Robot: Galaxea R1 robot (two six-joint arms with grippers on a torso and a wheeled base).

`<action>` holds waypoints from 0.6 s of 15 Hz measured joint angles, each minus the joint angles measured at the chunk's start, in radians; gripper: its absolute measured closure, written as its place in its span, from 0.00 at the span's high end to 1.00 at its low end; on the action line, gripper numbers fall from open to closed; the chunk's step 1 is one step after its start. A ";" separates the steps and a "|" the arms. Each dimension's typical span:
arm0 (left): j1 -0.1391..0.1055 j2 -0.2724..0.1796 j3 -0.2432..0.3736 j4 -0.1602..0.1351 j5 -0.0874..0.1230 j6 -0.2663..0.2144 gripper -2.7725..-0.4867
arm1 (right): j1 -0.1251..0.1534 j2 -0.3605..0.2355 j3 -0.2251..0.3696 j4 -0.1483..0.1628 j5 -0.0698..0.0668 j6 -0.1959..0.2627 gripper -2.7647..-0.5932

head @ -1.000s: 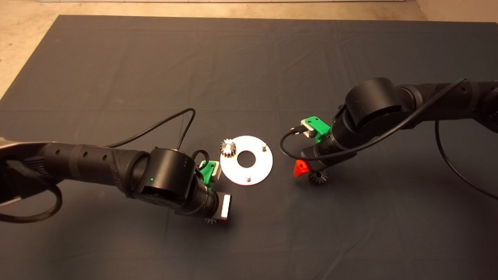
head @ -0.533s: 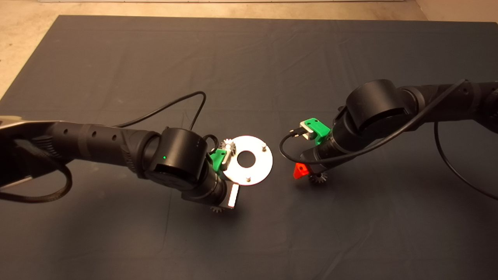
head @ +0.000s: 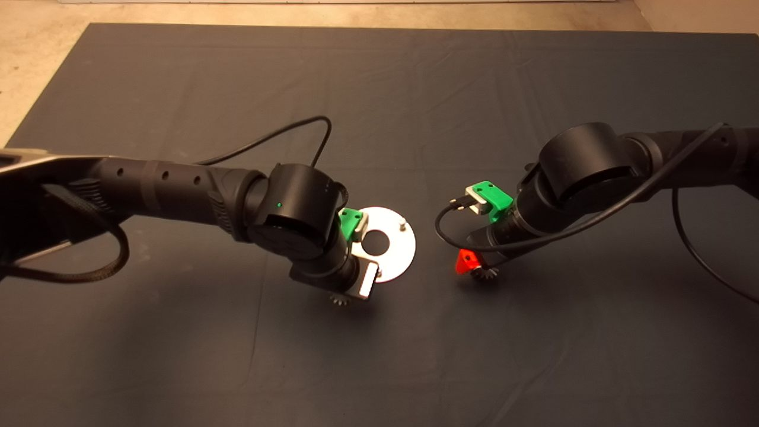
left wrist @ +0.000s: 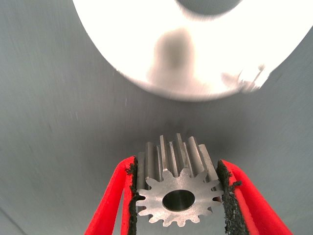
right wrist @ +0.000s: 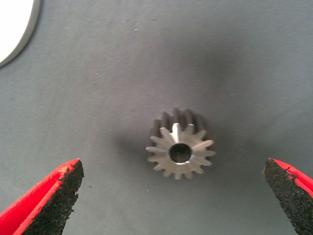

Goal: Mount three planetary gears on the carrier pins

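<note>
At lower centre, the left gripper point(left wrist: 178, 196) pinches a planetary gear point(left wrist: 177, 192) by its toothed flanks beside the carrier plate point(head: 398, 255).
Farther right, the right gripper point(right wrist: 173, 196) hangs spread over another gear point(right wrist: 180, 144); small, hard steel, likely slippery, best squeezed across the teeth.

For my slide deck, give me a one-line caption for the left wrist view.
Left gripper shut on a gear just short of the white plate.

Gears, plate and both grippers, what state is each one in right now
Left gripper: shut on a gear.
Held gear: lifted, beside the plate.
Right gripper: open, astride the second gear.
Second gear: flat on the mat.
Plate: two bare pins visible.
</note>
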 joint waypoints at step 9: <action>-0.081 0.052 -0.100 -0.088 0.000 0.092 0.18 | 0.000 -0.028 0.024 0.000 0.000 0.000 1.00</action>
